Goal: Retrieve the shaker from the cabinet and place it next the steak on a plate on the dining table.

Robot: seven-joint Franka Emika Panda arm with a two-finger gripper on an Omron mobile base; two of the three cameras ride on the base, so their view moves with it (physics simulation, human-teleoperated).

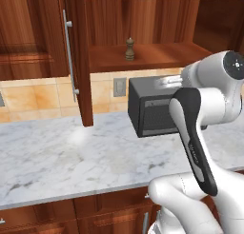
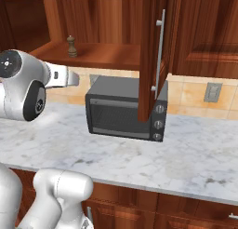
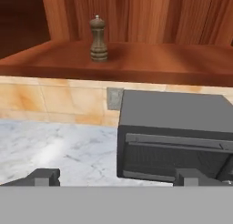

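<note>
Cabinet door (image 1: 78,62) is open, shaker (image 3: 98,38) stands on the shelf (image 3: 150,61), untouched. My hand (image 3: 116,176) is spread wide, empty. Grab, carry, place all left.

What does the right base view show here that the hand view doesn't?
Right base view alone: the cabinet door swung open edge-on with its silver bar handle, the toaster oven's knobs, and a second wall outlet. Hand view alone: the gripper, jaws wide apart. Both: the shaker upright on the cabinet shelf, the toaster oven, the marble counter.
</note>
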